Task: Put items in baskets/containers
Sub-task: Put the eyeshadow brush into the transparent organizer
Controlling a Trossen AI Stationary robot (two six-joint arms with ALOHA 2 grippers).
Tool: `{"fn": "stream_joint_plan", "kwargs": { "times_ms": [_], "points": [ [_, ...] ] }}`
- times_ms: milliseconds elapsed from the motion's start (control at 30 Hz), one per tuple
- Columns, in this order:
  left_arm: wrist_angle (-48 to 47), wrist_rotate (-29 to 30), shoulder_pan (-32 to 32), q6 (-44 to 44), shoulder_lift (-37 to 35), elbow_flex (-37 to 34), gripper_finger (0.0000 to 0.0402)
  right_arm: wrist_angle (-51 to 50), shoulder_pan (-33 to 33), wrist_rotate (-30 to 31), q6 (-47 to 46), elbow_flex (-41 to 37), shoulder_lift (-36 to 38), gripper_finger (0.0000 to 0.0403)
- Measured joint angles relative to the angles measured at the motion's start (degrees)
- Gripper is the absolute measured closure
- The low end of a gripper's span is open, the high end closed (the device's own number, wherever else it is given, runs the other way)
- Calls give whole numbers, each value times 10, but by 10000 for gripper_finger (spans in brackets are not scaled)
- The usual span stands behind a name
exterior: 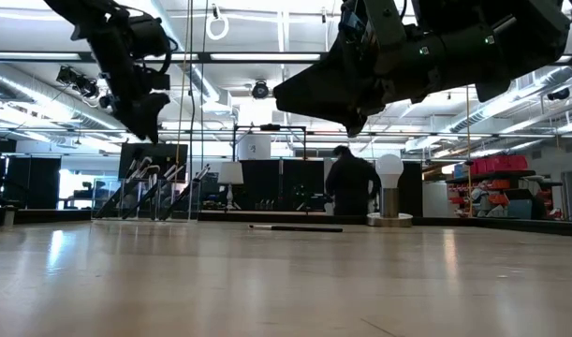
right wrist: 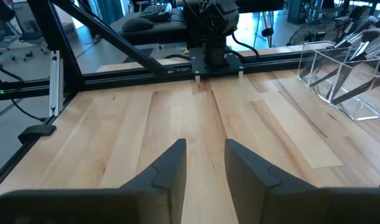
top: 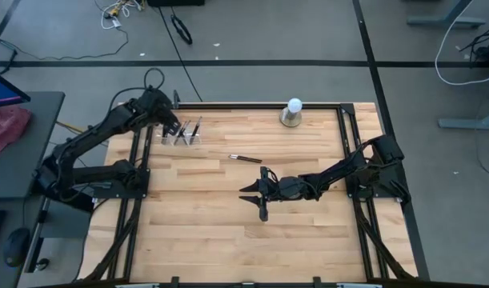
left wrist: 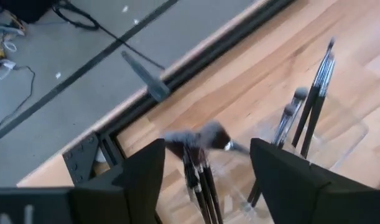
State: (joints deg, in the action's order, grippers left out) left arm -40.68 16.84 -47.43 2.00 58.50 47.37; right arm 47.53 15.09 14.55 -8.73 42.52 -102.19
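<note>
Makeup brushes (top: 186,133) stand in the clear holder (top: 182,138) at the far left, under the left gripper (top: 170,126), fingers spread wide. 1 brush (top: 246,158) lies mid-table. The right gripper (top: 252,198) hovers nearby, fingers parted, empty.

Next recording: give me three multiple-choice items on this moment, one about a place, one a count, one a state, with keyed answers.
1. Where is the clear holder?
A. the table's far left part, by the left gripper
B. beside the white ball
C. under the right gripper

2. How many brushes lie flat on the table's bare wood?
A. none
B. one
C. four

3. How do the left gripper's fingers stand?
A. shut on a brush
B. shut, empty
C. open, over the holder

Answers: 1 A, the high view shows the holder at the left arm's tip. 2 B, a single loose brush lies near the table's middle. 3 C, the left wrist view shows the fingers spread with brushes standing between them.
</note>
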Motion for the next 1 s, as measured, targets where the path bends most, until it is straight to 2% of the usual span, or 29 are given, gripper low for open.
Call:
{"fn": "stream_joint_plan", "kwargs": {
  "times_ms": [100,200,300,400,500,667,833,1000],
  "points": [
    [-9,-19,11,-8,-3,24,148,-2,-4,0,-3,0,0,294],
    [-9,-77,34,-18,-10,49,151,-20,-14,0,-14,0,0,294],
    [13,-149,77,-29,-23,52,162,-41,-32,0,-32,0,0,294],
    [48,-192,145,-34,-30,37,173,-76,-59,0,-59,0,0,293],
    [91,-197,224,-46,-30,14,185,-102,-88,0,-73,0,-5,280],
    [241,-196,358,-63,-30,-57,202,-108,-129,0,-67,10,-53,239],
    [397,-186,463,-74,-30,-134,212,-109,-159,0,-2,45,-117,205],
    [489,-138,542,-74,-30,-194,214,-147,-184,0,62,83,-148,200]
  ]
}}
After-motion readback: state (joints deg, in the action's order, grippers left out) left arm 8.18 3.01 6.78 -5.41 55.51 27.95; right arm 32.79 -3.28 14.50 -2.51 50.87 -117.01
